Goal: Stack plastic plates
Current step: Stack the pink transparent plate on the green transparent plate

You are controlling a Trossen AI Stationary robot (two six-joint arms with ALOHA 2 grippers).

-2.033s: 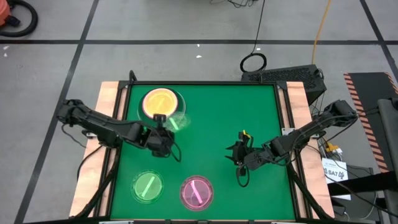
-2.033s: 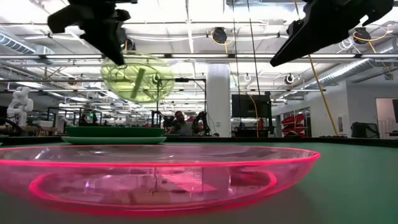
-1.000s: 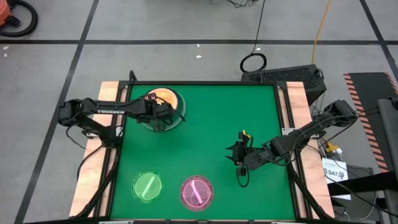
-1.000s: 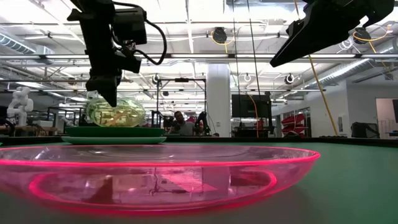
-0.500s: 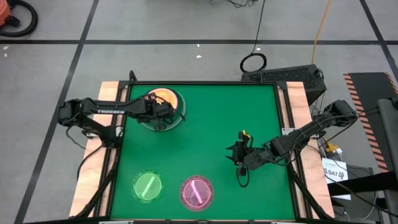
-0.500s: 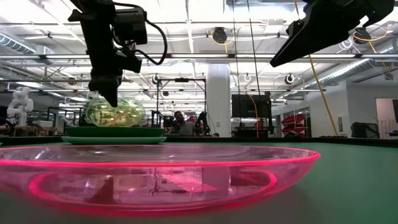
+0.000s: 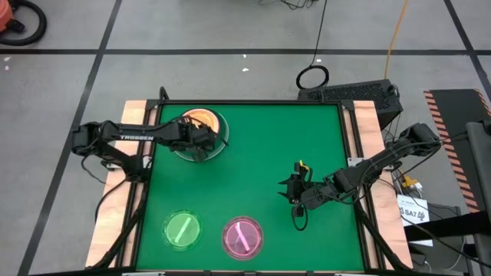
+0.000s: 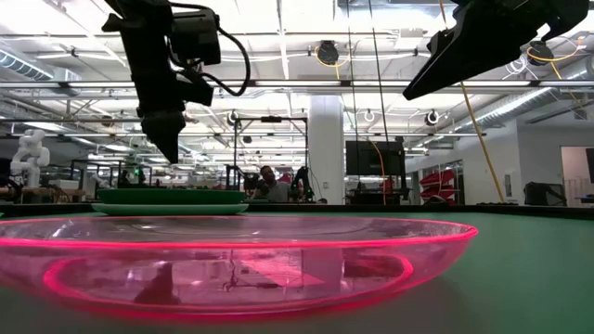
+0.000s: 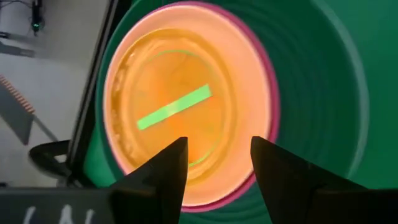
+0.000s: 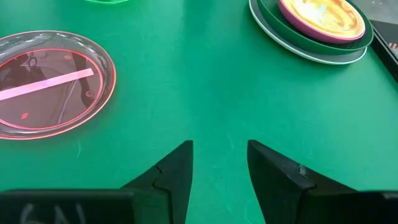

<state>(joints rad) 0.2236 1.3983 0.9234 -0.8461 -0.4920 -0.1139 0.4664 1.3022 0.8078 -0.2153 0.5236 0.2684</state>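
Observation:
A stack of plastic plates stands at the table's far left: a pale plate at the bottom, then a dark-green one, then a pink one, then an amber one. A see-through plate with a green stripe lies flat on top. My left gripper hangs open just above the stack's near edge and touches nothing. A see-through green plate and a see-through pink plate lie on the table near its front edge. My right gripper hovers open over the table's middle right.
The see-through pink plate fills the foreground of the low view, with the stack behind it. Bare green table surface lies between my right gripper and the plates. Wooden rails border the table's left and right sides.
My left gripper has let go of the see-through plate with the green stripe. A second ago the plate stood tilted on the stack below the fingers. Now it lies flat in the stack. My left arm has moved across and down; my right arm has stayed in place.

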